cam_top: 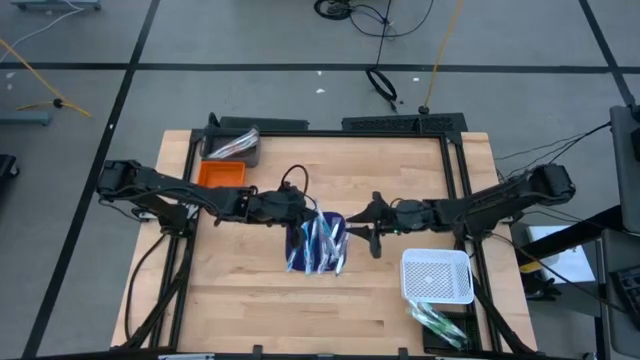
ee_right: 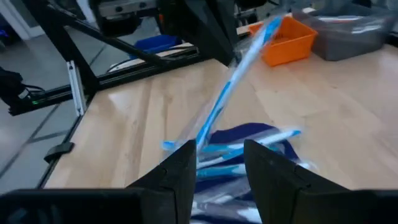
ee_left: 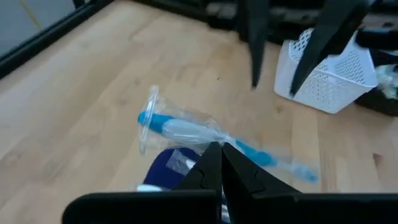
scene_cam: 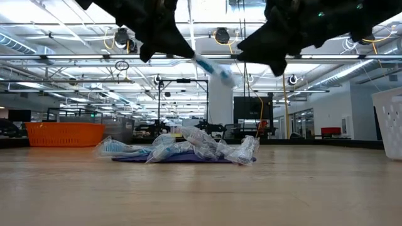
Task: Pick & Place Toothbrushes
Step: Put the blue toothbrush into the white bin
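Left wrist view is showing what the overhead one is not: the left gripper, fingers pressed together, is pinching a blue toothbrush in clear wrap, lifted above the table. The low view is showing the same toothbrush hanging in the air, tilted, above the pile of wrapped toothbrushes lying on the dark blue mat. From overhead the pile is sitting on the mat near the table's middle, with the left gripper just beside the mat's far-left corner. The right gripper is hovering just right of the mat, fingers spread and holding nothing; its wrist view is showing the held toothbrush slanting across, in front of its fingers. Both arms are reaching inward, nearly level, towards the mat. An orange bin and a grey bin are sitting well left of the mat at the far side; a white basket is standing to the mat's right, nearer the front edge.
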{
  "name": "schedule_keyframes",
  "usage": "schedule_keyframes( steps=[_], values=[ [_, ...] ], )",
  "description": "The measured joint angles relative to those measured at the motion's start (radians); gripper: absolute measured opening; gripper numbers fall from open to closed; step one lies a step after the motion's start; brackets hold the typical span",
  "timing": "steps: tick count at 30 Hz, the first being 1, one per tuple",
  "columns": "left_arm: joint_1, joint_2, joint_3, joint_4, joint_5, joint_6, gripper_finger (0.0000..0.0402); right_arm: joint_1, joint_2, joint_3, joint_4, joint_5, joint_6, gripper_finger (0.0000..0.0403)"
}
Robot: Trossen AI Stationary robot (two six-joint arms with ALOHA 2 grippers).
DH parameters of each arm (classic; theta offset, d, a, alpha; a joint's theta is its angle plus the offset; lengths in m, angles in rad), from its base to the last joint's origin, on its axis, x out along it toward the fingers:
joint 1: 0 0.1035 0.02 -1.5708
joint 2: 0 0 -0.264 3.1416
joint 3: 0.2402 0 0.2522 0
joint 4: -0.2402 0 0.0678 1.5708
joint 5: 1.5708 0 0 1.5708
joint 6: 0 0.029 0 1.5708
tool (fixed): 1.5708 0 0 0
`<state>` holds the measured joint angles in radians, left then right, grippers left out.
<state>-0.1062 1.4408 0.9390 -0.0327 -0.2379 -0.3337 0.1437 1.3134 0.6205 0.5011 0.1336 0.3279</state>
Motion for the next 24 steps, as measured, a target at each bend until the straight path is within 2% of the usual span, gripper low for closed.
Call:
schedule_keyframes(
  steps=[11,24],
  values=[
    [0.002,0.013,0.0,0.095,-0.002,0.075,0.0,-0.086,0.151,0.0,0.289,-0.144,0.03,0.0126],
    [0.007,0.069,0.002,0.232,-0.026,0.12,0.0,-0.088,0.157,0.0,0.304,-0.162,0.027,0.0126]
  ],
)
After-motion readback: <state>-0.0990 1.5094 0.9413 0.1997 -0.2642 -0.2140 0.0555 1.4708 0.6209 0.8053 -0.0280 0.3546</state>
